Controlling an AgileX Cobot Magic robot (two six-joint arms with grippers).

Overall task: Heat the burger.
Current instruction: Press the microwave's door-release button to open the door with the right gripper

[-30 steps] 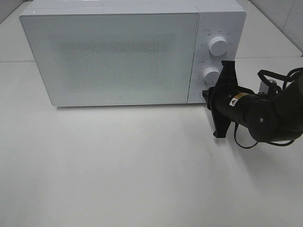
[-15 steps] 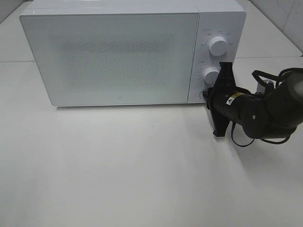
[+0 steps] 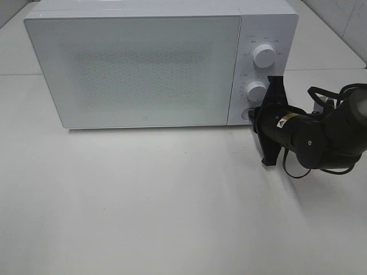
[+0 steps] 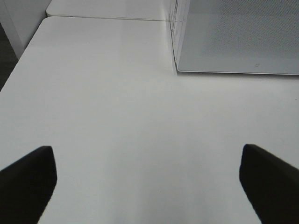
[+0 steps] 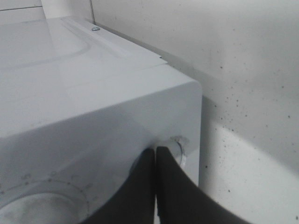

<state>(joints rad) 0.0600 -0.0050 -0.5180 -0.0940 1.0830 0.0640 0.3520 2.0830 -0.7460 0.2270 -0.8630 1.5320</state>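
Touching microwave (image 3: 143, 69) button (image 5: 181, 154), right hand (image 5: 155, 150) pinched together; left hand (image 4: 147, 156) apart, wrist view only.

High camera overlooks the microwave (image 3: 140, 69); both wrist views share it, the right seemingly closest.

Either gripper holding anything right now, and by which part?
Nothing is held. The left gripper is open above the table; the right gripper is shut, tips at the microwave's round button.

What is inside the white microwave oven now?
The white box-shaped microwave oven has its door closed; the speckled grey window shows nothing behind it. Whether anything is inside cannot be seen.
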